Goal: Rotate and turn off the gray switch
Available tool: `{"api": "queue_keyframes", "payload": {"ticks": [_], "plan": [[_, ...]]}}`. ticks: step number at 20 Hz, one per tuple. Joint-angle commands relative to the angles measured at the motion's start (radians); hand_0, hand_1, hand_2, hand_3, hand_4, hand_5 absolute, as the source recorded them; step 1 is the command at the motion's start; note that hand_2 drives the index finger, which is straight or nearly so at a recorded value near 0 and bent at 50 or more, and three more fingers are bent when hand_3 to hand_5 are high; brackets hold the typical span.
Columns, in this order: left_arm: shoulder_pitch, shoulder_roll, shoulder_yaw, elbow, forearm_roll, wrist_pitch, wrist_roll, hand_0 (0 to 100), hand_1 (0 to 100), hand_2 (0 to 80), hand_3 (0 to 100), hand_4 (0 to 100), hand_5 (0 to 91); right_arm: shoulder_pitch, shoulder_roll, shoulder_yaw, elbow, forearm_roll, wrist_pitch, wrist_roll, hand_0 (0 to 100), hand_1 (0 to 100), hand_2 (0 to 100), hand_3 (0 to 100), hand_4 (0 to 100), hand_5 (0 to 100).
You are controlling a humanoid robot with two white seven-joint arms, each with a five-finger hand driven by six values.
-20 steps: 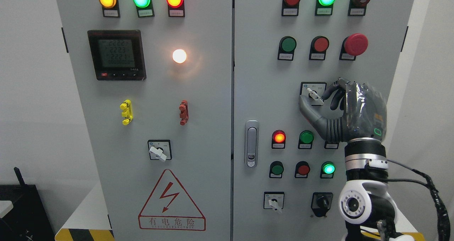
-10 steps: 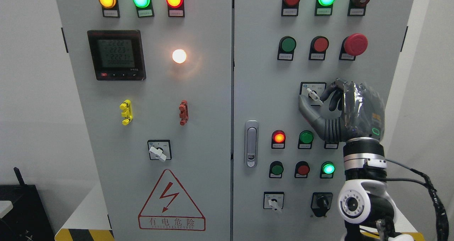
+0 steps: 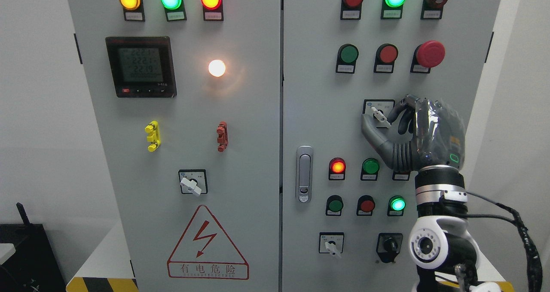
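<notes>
Barely anything moved: right hand (image 3: pixel 389 122) stays pinched on the gray switch (image 3: pixel 380 116), lever still slanted; turning seems unfinished.

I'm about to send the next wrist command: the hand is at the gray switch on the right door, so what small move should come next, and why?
Probably a small wrist turn to rotate the gray switch. The right hand already has its thumb under the lever and its fingers curled at its right end, so it appears pinched. The lever is tilted, upper left to lower right, so it doesn't look switched off yet.
</notes>
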Motion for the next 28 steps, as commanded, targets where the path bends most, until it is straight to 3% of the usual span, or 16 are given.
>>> {"api": "queue_keyframes", "payload": {"ticks": [1, 11, 28], "plan": [[0.0, 0.0, -0.002, 0.014, 0.0, 0.001, 0.001, 12, 39, 0.0, 0, 0, 0.0, -0.002, 0.001, 0.001, 0.006, 0.001, 0.001, 0.0, 17, 42, 65, 91, 92, 100], [0.0, 0.0, -0.002, 0.014, 0.0, 0.001, 0.001, 12, 39, 0.0, 0, 0, 0.0, -0.006, 0.001, 0.001, 0.007, 0.001, 0.002, 0.0, 28, 44, 65, 91, 92, 100], [0.0, 0.0, -0.002, 0.014, 0.0, 0.001, 0.001, 12, 39, 0.0, 0, 0, 0.0, -0.009, 0.001, 0.001, 0.01, 0.0, 0.002, 0.0, 34, 43, 68, 92, 92, 100]]}}
